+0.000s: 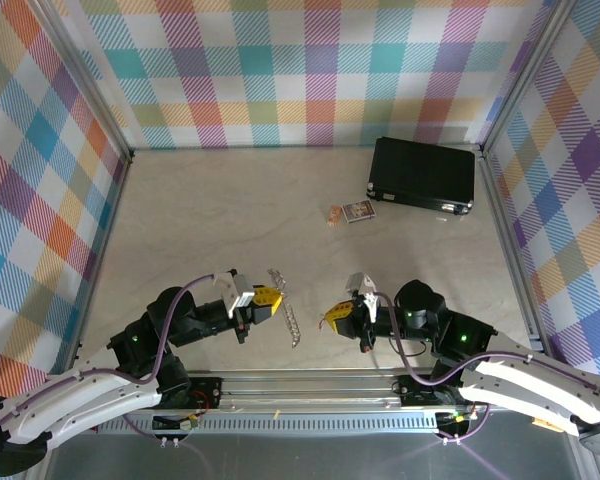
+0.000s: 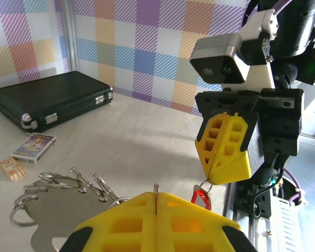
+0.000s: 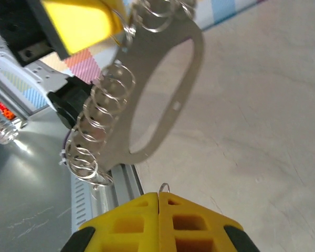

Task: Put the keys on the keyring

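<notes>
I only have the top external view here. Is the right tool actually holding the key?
Observer: Yes. In the left wrist view the right tool is shut on a small wire ring, with the key's red head hanging just below.
Operator: And the left tool?
Observer: Shut on the keyring, pinching its ringed edge.
Operator: Is the key touching the keyring yet?
Observer: No. The right wrist view shows a clear gap between the keyring and the right tool.

No legible text; print on small card (image 2: 34, 146) too small to read.
</notes>
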Available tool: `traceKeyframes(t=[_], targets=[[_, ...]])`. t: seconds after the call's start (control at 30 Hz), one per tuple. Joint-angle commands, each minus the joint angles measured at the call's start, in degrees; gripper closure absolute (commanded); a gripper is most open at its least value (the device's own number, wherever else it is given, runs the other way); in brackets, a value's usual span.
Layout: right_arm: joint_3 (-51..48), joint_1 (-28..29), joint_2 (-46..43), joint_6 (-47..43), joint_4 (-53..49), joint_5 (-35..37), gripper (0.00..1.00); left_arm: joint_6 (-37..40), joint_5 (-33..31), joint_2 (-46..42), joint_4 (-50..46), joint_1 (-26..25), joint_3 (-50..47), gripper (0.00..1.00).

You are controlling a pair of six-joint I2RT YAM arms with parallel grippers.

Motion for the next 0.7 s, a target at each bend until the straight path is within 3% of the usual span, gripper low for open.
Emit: traceKeyframes(t=[0.0, 0.67], targets=[[-1.67, -1.96, 1.20, 4.68, -2.26, 1.65, 1.00, -1.07, -2.32, -0.81, 1.40, -0.27, -0.73, 1.00], [-7.35, -9.91, 15.31, 12.24, 1.12, -0.66, 1.00, -0.96, -2.60, 2.01, 2.77, -0.31, -1.33, 1.00]])
